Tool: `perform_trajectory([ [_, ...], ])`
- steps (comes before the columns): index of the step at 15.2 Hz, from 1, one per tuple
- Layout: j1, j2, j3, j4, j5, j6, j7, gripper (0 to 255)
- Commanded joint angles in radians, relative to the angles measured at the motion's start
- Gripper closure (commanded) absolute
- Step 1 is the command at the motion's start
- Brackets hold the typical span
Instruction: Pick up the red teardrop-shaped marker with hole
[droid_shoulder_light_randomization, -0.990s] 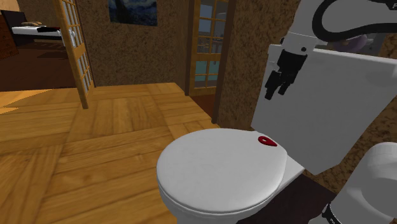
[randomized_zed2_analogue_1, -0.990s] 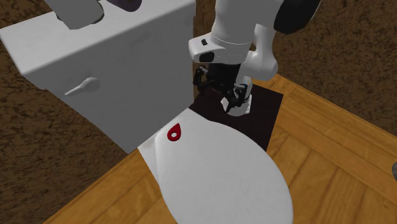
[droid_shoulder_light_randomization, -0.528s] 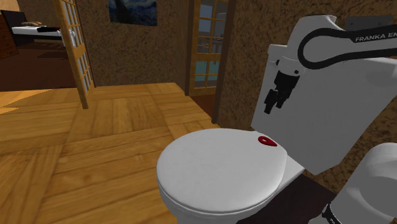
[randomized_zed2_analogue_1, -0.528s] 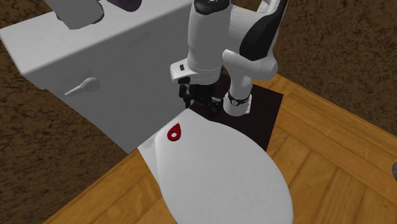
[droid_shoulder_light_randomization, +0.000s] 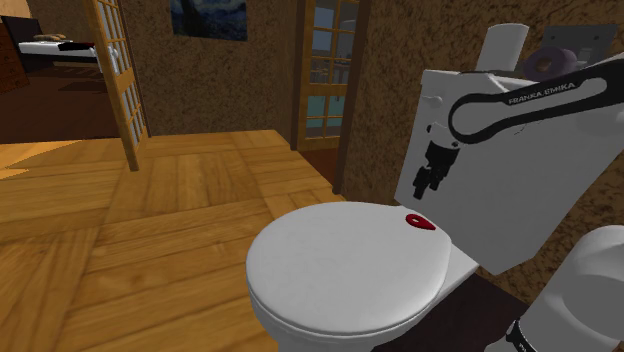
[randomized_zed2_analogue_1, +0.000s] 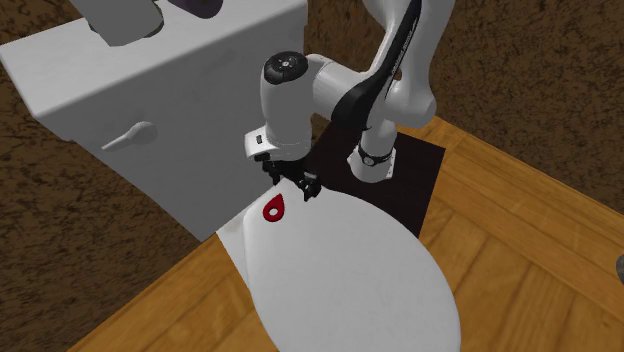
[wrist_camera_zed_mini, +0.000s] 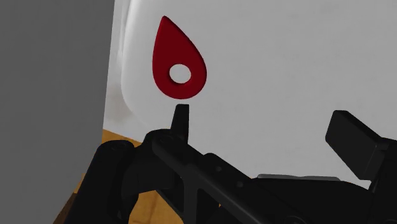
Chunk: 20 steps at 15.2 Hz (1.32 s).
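White toilet lid bears the red teardrop marker; the arm bends down, jaws parted close above it.

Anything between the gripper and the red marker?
Nothing; the wrist view shows bare white toilet lid between the open gripper and the red marker.

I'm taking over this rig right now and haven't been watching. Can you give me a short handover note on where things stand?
The gripper is open and holds nothing. It hovers low over the toilet lid.
The red teardrop marker lies flat on the closed white lid, near its rear edge by the tank. In the wrist view it sits just ahead of one finger, not between the two.
Done: the approach. The gripper is close to the marker.
Left: centre the fingers over the marker, lower, close and lift.
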Motion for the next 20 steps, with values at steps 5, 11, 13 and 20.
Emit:
perform_trajectory([
  [5, -0.016, 0.193, -0.099, -0.018, -0.009, 0.185, -0.112, 0],
  [11, -0.01, 0.345, -0.155, -0.013, 0.026, 0.314, -0.195, 0],
  [13, -0.006, 0.372, -0.16, -0.021, 0.036, 0.348, -0.203, 0],
  [20, 0.002, 0.425, -0.167, -0.031, 0.062, 0.409, -0.223, 255],
])
